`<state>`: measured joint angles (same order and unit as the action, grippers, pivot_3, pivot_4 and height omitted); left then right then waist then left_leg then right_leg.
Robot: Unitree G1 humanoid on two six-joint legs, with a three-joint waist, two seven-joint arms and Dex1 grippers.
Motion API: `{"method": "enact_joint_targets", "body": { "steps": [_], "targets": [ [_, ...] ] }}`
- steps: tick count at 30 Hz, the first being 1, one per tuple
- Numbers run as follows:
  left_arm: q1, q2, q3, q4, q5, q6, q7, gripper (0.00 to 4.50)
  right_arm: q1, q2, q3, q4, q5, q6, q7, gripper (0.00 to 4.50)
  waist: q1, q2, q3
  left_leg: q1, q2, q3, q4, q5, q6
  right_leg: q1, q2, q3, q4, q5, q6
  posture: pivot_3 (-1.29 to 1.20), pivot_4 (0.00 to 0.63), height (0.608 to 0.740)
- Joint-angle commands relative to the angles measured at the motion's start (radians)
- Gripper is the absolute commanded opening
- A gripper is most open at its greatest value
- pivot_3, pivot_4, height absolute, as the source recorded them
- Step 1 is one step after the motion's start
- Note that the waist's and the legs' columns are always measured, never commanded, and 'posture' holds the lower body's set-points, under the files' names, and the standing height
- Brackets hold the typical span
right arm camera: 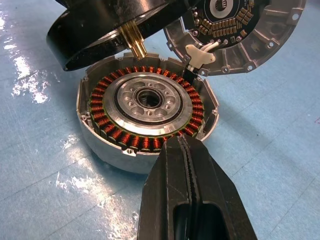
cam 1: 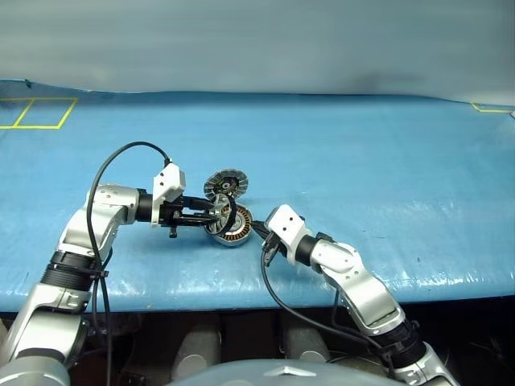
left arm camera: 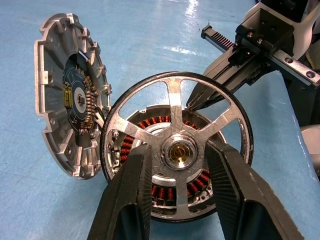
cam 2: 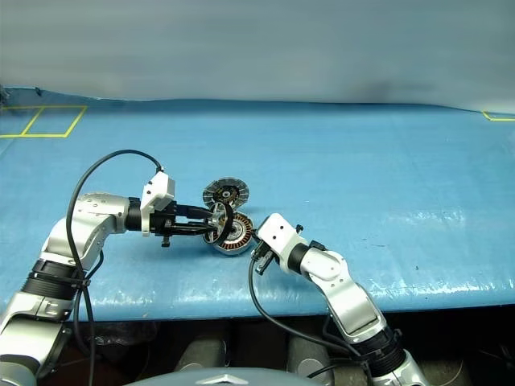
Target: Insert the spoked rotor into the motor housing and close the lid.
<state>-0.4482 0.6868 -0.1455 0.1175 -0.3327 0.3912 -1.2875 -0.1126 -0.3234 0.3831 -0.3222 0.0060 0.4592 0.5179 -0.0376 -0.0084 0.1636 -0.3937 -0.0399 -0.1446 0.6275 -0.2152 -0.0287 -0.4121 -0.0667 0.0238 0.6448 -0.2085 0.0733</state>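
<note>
I've got the spoked rotor (left arm camera: 177, 150) pinched by its hub in my left gripper (left arm camera: 178, 186), one black finger on each side of the brass centre, the wheel tilted on edge and hovering over the open motor housing (right arm camera: 145, 112). The housing sits on the blue table (cam 1: 362, 153) just in front of me, copper windings ringing its grey centre, nothing seated in it yet. The lid (cam 1: 225, 184) stands open on the far side of the housing, ribbed inner face showing, joined at the housing's edge. My right gripper (right arm camera: 186, 150) is closed on nothing, its tips pressed at the housing's right rim, bracing it, I'd say. Here's what matters: the rotor's brass shaft (right arm camera: 135, 44) points down at a slant, toward the bore at the housing's centre but not in line with it. The housing's axis runs straight up; the rotor's leans off toward my left arm. So the left arm, the one holding it, has to level the wheel and bring the shaft square over that bore before lowering. The rotor is barely narrower than the housing, so a crooked entry would likely catch on the windings.
</note>
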Motion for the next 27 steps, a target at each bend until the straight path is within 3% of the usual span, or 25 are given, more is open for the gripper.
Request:
{"method": "enact_joint_targets", "body": {
  "steps": [1, 16, 27],
  "targets": [
    [-0.033, -0.015, 0.020, -0.003, -0.012, -0.010, 0.006, 1.70, -0.002, -0.001, -0.007, -0.039, -0.005, -0.001, -0.006, 0.00, 0.001, 0.000, 0.000, 0.000, 0.000, 0.000, 0.000, 0.000, 0.000, 0.000, 0.000, 0.000, 0.000, 0.000, 0.000, 0.00, 0.150, 0.740],
    [-0.024, 0.031, 0.034, -0.028, 0.005, -0.017, 0.011, 1.70, 0.004, -0.002, -0.008, -0.040, -0.008, 0.008, -0.008, 0.00, -0.001, 0.000, 0.000, 0.000, 0.000, 0.000, 0.000, 0.000, 0.000, 0.000, 0.000, 0.000, 0.000, 0.000, 0.000, 0.00, 0.150, 0.740],
    [-0.015, 0.036, 0.037, -0.084, -0.068, 0.064, -0.004, 1.70, 0.001, -0.004, -0.006, -0.038, -0.012, 0.010, -0.005, 0.00, -0.002, 0.000, 0.000, 0.000, 0.000, 0.000, 0.000, 0.000, 0.000, 0.000, 0.000, 0.000, 0.000, 0.000, 0.000, 0.00, 0.150, 0.740]
  ]
}}
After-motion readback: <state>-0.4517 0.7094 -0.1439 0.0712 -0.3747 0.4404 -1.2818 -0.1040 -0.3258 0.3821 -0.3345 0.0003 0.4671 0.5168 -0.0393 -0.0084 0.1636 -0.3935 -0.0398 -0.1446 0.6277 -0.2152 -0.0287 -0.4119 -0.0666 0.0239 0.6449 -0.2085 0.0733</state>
